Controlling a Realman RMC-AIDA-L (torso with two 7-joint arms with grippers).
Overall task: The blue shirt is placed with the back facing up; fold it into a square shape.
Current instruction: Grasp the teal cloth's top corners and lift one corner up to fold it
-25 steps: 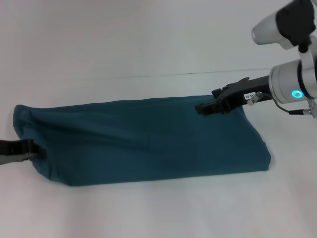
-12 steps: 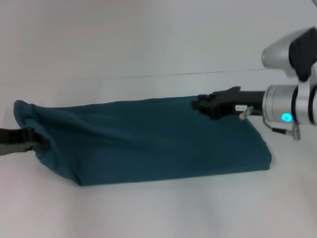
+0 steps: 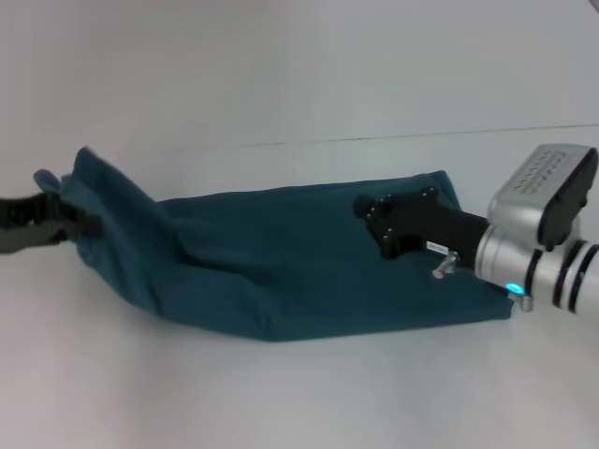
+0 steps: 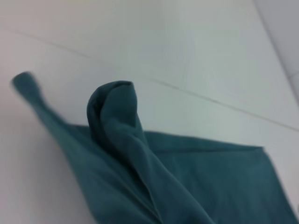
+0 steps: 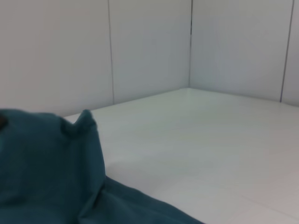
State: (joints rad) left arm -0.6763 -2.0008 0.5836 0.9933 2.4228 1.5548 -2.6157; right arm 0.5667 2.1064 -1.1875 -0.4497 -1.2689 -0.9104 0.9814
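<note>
A plain white desk [image 3: 299, 393] carries everything. The shirt [image 3: 309, 271] lies directly on it, folded into a long band across the desk's middle. The band's right part rests flat on the desk, while its left end rises off the surface, bunched. A thin seam line crosses the desk just behind the shirt.

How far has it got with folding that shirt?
The blue shirt already lies as a long narrow band. The left claw holds its left end raised off the table; the right claw hovers above the right part. Folding that band across into a square is not yet done.
</note>
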